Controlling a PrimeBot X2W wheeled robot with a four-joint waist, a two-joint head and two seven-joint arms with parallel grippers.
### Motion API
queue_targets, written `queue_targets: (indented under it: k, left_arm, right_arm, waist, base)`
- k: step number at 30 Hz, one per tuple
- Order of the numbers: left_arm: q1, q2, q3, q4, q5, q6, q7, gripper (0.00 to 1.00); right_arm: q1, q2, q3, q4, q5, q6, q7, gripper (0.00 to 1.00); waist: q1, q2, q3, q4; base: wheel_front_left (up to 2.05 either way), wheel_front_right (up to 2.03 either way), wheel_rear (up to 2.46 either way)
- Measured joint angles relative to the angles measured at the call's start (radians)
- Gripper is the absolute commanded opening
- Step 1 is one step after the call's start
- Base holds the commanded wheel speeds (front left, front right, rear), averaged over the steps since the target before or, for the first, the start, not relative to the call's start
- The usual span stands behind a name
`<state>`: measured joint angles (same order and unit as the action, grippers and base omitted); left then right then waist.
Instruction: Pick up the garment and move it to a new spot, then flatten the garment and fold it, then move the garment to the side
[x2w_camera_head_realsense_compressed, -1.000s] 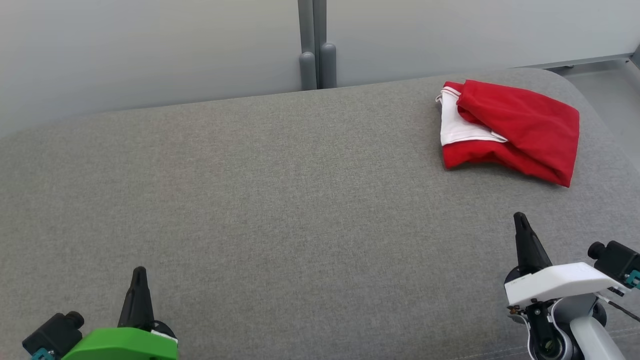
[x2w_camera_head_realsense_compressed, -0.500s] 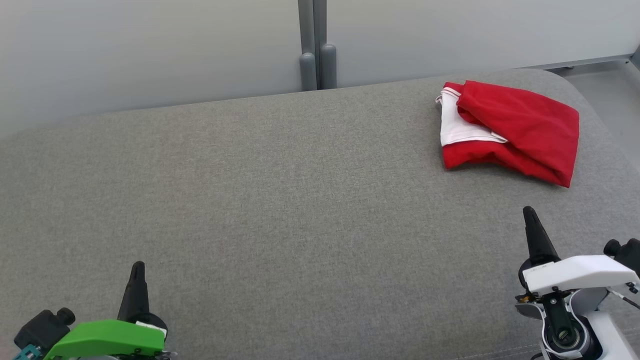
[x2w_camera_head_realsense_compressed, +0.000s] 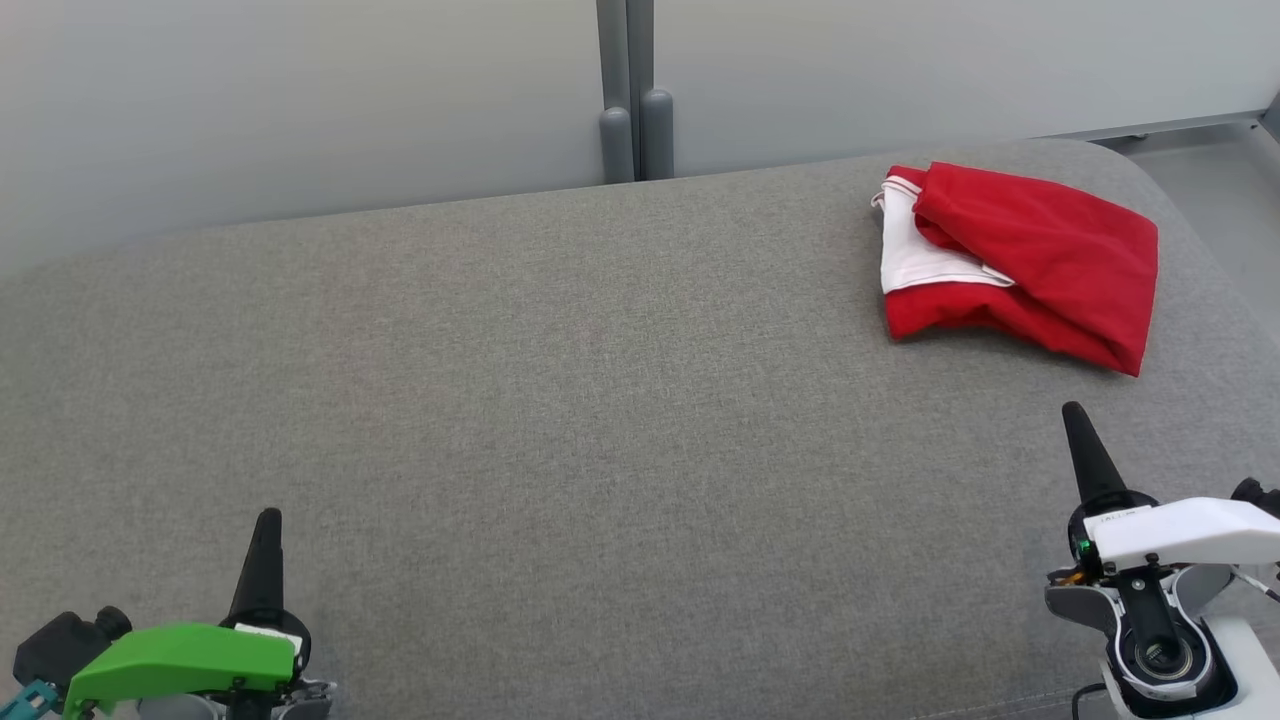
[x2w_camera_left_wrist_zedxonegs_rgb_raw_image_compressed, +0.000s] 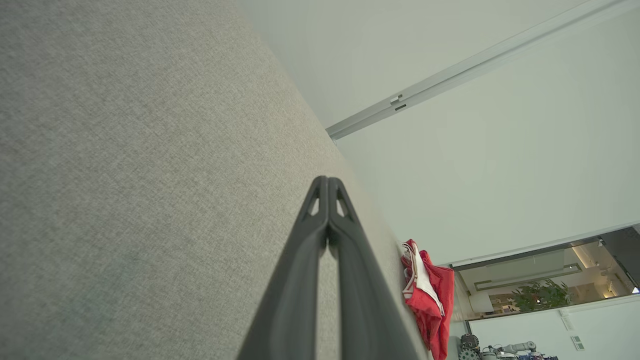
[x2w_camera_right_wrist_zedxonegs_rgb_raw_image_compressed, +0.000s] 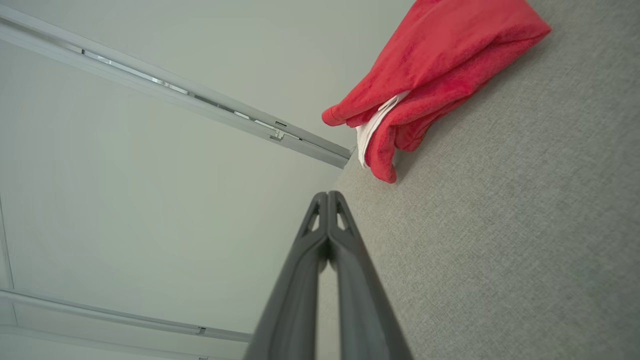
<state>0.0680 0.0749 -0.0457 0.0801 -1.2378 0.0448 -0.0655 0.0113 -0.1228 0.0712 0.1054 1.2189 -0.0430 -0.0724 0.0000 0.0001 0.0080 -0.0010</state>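
The garment (x2w_camera_head_realsense_compressed: 1030, 260) is red with a white panel and lies folded at the back right of the grey cushion (x2w_camera_head_realsense_compressed: 560, 400). It also appears in the left wrist view, the garment (x2w_camera_left_wrist_zedxonegs_rgb_raw_image_compressed: 430, 295) far off, and in the right wrist view, the garment (x2w_camera_right_wrist_zedxonegs_rgb_raw_image_compressed: 435, 75) just ahead of the fingertips. My right gripper (x2w_camera_head_realsense_compressed: 1073, 410) sits at the lower right, shut and empty, a short way in front of the garment. At the lower left my left gripper (x2w_camera_head_realsense_compressed: 268, 516) is shut too, holding nothing, far from the garment. Both wrist views show the fingers pressed together, left gripper (x2w_camera_left_wrist_zedxonegs_rgb_raw_image_compressed: 328, 179) and right gripper (x2w_camera_right_wrist_zedxonegs_rgb_raw_image_compressed: 327, 194).
A pale wall panel with a grey post (x2w_camera_head_realsense_compressed: 630, 90) runs behind the cushion. The cushion's rounded right end drops to a grey floor (x2w_camera_head_realsense_compressed: 1220, 190). A wide stretch of bare cushion lies between the two grippers.
The right gripper has drifted right and slightly up the view; the left gripper has slid a little left and up. The garment has not moved.
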Motion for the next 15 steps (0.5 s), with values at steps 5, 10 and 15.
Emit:
queue_targets:
  k: [5,10,15]
  left_arm:
    - [-0.016,0.003,0.007,0.005,-0.064,-0.01,0.013,0.0]
    - [-0.021,0.005,0.01,0.011,-0.127,-0.018,0.027,0.0]
    - [-0.038,0.007,0.014,0.016,-0.191,-0.027,0.04,0.0]
  right_arm:
    - [-0.004,0.001,-0.015,0.004,0.068,0.008,0.012,0.0]
    - [-0.004,0.002,-0.032,0.008,0.135,0.017,0.028,0.0]
    - [-0.011,0.004,-0.046,0.015,0.202,0.028,0.042,0.0]
  waist:
    - [0.0,0.0,-0.001,0.0]
    - [0.0,0.0,-0.002,0.0]
    - [0.0,0.0,-0.003,0.0]
  base:
    - [0.0,0.0,0.0]
    - [0.0,0.0,0.0]
    - [0.0,0.0,0.0]
